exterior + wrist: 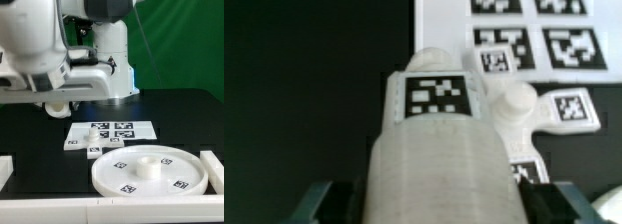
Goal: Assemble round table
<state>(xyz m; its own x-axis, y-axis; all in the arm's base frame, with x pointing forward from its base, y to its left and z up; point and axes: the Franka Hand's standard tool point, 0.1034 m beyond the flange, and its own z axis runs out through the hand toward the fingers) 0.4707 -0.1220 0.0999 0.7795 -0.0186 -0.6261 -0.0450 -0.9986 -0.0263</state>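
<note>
My gripper (438, 205) is shut on the short white cylindrical leg (441, 130), which lies lengthwise between the fingers (322, 205) with a square tag facing the wrist camera. In the exterior view the gripper (58, 106) hangs above the black table at the exterior view's left, and the leg's end (59, 103) shows below it. The cross-shaped base (100, 148) lies on the table beside the marker board, and part of it shows past the leg in the wrist view (558, 105). The large rimmed round disc (148, 172) lies flat at the front right with a raised hub in its middle.
The marker board (112, 131) lies flat behind the base and also shows in the wrist view (526, 15). White blocks stand at the left (5, 170) and right (212, 165) table edges. The arm's white body (40, 45) fills the upper left.
</note>
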